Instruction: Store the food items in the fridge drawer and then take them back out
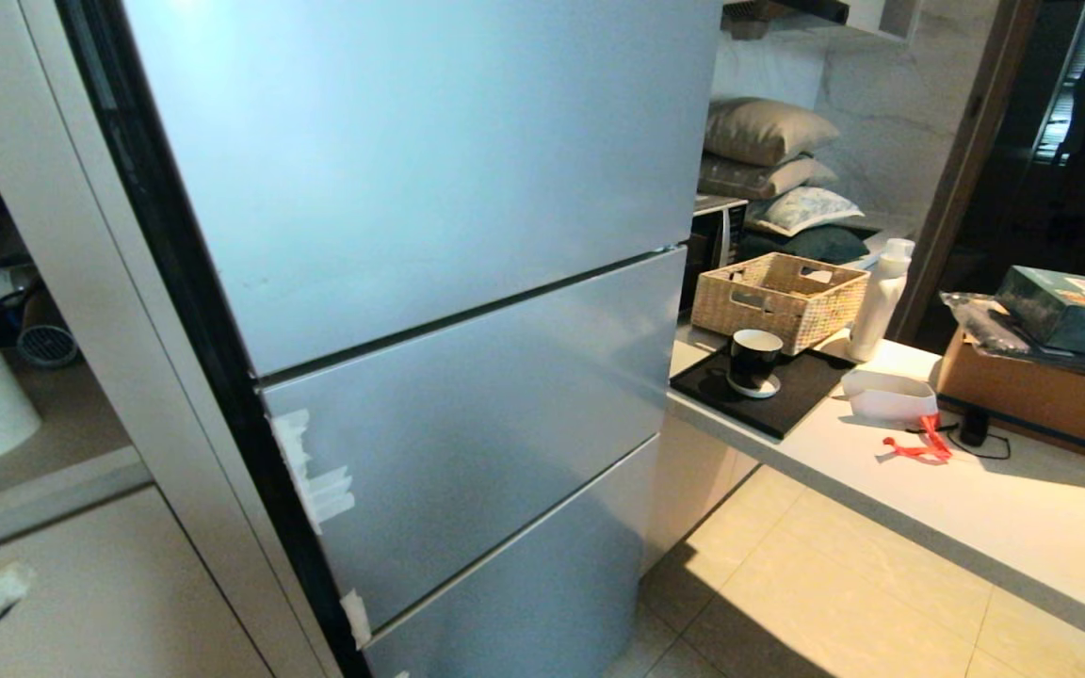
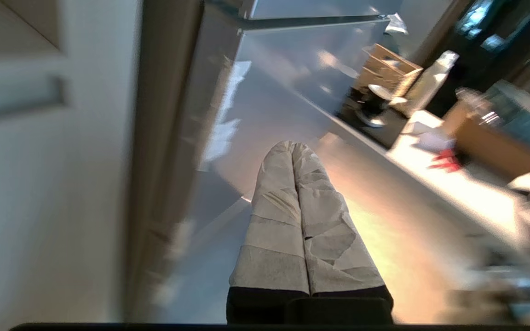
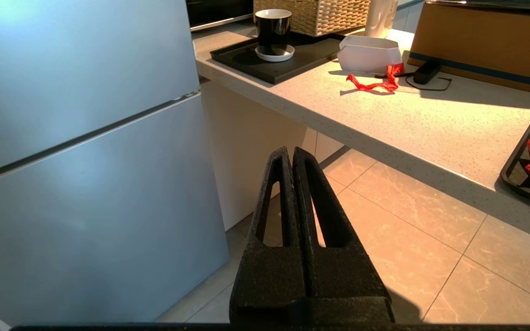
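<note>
The silver-blue fridge [image 1: 429, 282] stands closed in front of me, its three door panels all shut, so the fridge drawer is hidden. A red snack packet shows in a tray on the counter. My left gripper [image 2: 292, 146], its fingers wrapped in pale tape, is shut and empty, hanging low beside the fridge's lower panels [image 2: 283, 92]. My right gripper [image 3: 291, 151], black, is also shut and empty, pointing at the tiled floor between the fridge [image 3: 76, 161] and the counter. Only the left gripper's fingertips appear in the head view.
A pale counter [image 1: 995, 508] runs along the right, carrying a black tray with a dark mug [image 1: 754, 361], a wicker basket [image 1: 781, 299], a white bottle [image 1: 882, 297], a white bowl [image 1: 889, 395], a red ribbon [image 1: 919, 446] and a cardboard box [image 1: 1037, 391]. White cabinets [image 1: 81, 565] flank the fridge's left.
</note>
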Available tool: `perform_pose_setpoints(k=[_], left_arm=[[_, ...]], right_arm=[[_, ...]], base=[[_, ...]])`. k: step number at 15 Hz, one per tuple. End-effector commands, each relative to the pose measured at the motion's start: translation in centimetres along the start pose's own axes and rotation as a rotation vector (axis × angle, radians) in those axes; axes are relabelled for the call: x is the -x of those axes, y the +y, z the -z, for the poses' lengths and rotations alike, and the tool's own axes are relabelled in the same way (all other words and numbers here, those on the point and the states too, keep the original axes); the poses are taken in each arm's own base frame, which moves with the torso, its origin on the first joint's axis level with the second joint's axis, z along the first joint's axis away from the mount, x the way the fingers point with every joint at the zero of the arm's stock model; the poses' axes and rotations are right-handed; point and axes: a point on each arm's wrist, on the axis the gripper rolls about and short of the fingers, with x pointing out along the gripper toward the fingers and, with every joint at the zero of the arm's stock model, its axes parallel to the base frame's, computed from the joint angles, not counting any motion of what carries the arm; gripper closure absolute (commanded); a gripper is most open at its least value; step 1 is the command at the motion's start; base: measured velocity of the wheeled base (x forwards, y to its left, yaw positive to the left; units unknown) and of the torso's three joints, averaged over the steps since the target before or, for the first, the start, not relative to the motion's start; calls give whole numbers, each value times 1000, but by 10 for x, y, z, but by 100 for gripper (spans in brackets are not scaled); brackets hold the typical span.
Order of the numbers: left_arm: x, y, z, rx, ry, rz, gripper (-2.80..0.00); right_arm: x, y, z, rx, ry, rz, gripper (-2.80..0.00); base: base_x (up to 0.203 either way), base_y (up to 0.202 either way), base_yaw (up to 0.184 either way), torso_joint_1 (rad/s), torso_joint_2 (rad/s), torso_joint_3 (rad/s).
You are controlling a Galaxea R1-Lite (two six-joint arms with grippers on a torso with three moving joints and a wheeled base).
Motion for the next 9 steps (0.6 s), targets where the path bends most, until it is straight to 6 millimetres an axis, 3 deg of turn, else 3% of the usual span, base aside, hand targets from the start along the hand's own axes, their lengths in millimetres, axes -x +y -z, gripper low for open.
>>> perform_pose_setpoints(k=[1,4,6,9], left_arm=[[-58,8,1,116,158,-51,0],[-98,13,1,201,170,-77,0],[-112,14,-3,244,133,-95,0],[-157,27,8,261,91,-193,0]], right_arm=[[0,0,0,0,2,0,0],[0,0,0,-2,0,0,0],[0,0,0,-2,2,0,0],[0,0,0,-2,2,0,0]], base=[[0,0,0,0,0,0],[0,0,0,0,0,0],[0,0,0,0,0,0],[0,0,0,0,0,0]])
